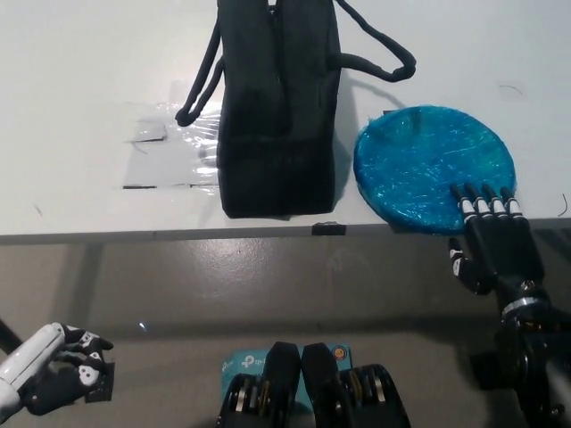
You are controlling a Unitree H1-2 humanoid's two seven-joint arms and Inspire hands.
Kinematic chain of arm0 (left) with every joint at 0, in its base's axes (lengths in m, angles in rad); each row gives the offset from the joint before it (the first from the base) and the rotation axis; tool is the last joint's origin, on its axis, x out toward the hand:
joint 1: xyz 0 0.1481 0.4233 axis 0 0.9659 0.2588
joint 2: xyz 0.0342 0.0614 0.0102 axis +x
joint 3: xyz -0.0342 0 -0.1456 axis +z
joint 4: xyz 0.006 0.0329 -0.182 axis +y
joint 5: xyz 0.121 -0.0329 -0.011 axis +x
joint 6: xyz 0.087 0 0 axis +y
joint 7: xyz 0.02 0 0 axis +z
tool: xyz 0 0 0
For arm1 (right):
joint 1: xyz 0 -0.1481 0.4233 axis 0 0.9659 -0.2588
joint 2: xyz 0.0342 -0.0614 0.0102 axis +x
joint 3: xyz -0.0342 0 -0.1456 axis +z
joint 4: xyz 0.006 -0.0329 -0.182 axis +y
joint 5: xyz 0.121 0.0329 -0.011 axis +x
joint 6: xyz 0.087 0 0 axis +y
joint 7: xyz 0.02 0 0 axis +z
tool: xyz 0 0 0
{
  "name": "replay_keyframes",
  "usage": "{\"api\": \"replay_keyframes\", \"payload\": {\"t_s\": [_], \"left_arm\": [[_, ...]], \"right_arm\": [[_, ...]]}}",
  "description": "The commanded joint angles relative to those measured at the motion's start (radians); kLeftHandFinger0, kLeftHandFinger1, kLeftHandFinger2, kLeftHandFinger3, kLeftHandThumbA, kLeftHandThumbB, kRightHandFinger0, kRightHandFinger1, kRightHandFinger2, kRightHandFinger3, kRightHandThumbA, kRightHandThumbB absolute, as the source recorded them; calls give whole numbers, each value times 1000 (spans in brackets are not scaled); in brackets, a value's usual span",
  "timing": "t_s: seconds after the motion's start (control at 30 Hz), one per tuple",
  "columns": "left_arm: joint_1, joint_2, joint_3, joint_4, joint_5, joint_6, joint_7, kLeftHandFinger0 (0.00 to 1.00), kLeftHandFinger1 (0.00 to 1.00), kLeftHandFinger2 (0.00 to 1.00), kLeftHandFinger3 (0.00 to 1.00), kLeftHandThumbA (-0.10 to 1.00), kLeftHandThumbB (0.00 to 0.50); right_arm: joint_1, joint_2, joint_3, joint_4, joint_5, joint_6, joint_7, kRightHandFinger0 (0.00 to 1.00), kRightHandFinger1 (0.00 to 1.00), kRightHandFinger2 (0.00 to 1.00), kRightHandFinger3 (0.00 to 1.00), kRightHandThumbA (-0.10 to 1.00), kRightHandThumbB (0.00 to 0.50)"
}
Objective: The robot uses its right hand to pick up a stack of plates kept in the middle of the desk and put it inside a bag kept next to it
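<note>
Right hand point(492, 239) with spread, empty fingers point(486, 203) on near rim of blue plates point(428, 160), probably light, stiff, slippery; best gripped at overhanging edge.

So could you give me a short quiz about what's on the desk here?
1. True or false: the black bag stands to the robot's left of the blue plate stack.
2. Which hand touches the plates? A) black right hand B) white left hand
3. Fill in: the plates are wrapped in clear ____.

Key: 1 true; 2 A, fingertips on the near edge, left hand rests low; 3 plastic.
</note>
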Motion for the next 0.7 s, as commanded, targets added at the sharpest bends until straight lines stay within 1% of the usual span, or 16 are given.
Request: {"api": "replay_keyframes", "payload": {"t_s": [0.0,0.03,0.07,0.1,0.13,0.17,0.2,0.23,0.27,0.3,0.33,0.43,0.47,0.5,0.6,0.67], "left_arm": [[-12,42,0,-20,-24,14,48,725,725,708,615,-100,0],[-8,47,-7,-20,-16,14,54,714,714,702,615,-100,0],[-7,42,-3,-21,-12,14,55,713,713,702,616,-100,0],[-7,40,-1,-22,-10,14,56,713,713,703,617,-100,0],[-6,31,6,-22,-32,11,74,669,676,678,608,-100,0],[-5,33,5,-19,-31,-1,80,650,662,670,607,-100,0],[-5,31,7,-21,-29,9,80,647,665,679,625,-100,0],[-5,30,7,-22,-28,13,79,646,666,682,633,-100,0],[-5,28,9,-21,-31,9,83,646,666,681,635,-100,0],[-4,29,9,-19,-34,-1,85,635,659,676,639,-100,0],[-3,28,10,-19,-36,-1,86,645,668,686,645,-100,0],[-6,20,2,-10,-34,-9,91,649,668,689,648,-100,0],[-6,20,1,-10,-32,-6,91,657,673,697,658,-100,0],[-5,19,3,-10,-33,-6,92,656,672,695,657,-100,0],[1,18,6,-8,-35,-13,95,642,660,677,644,-100,0],[5,16,7,-10,-37,-14,97,649,665,679,644,-100,0]], "right_arm": [[-51,-46,20,73,-45,-77,-233,1000,1000,1000,1000,469,339],[-60,-52,21,88,-44,-108,-303,1000,1000,1000,1000,405,274],[-75,-65,28,108,-41,-148,-362,1000,1000,869,1000,401,182],[-81,-70,31,116,-40,-165,-385,1000,860,740,1000,403,197],[-111,-91,44,128,-34,-245,-459,526,264,301,1000,247,98],[-130,-105,60,143,-41,-291,-519,106,11,27,1000,-9,85],[-150,-114,74,152,-44,-330,-554,13,0,1,950,-39,70],[-158,-118,80,156,-44,-345,-568,1,0,0,837,-38,65],[-164,-121,87,148,-52,-337,-556,0,0,33,600,30,139],[-170,-123,94,154,-58,-343,-572,0,0,14,458,-64,133],[-178,-123,104,154,-67,-344,-599,0,0,1,297,-79,149],[-184,-130,115,172,-65,-361,-642,0,0,23,109,-100,166],[-187,-131,120,181,-60,-369,-648,0,0,40,142,-100,185],[-185,-130,119,182,-54,-372,-651,0,0,20,76,-100,171],[-184,-130,124,198,-43,-384,-674,0,0,37,2,-100,150],[-183,-132,123,196,-36,-390,-674,0,0,123,0,-100,128]]}}
